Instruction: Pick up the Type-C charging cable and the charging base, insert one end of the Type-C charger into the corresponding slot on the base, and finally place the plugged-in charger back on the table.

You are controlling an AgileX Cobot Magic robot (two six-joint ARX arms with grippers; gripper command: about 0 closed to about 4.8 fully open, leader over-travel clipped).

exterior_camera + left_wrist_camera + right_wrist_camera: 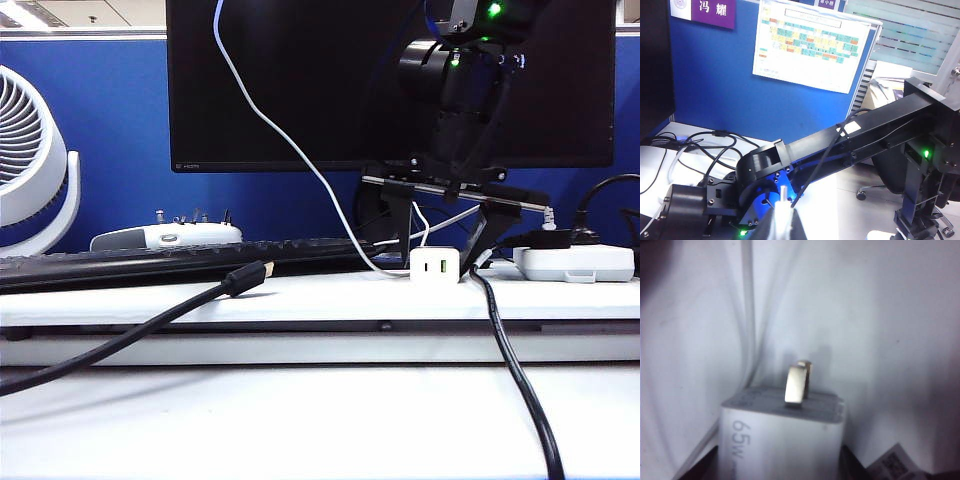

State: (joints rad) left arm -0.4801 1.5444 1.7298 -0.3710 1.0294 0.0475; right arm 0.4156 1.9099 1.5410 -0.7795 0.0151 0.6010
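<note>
Shows left gripper raised, pinched shut on the cable plug. Shows right gripper tilted steeply down, jaws wide, base between them, gripped, on the table ledge. Leaves base pickup, plugging and set-down undone.

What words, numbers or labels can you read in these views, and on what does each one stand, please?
"65W": side of the charging base.
"冯耀": purple sign on the blue partition.
"HDMI": monitor bezel, barely legible.
Wall chart and the sticker: too blurred to read.
</note>
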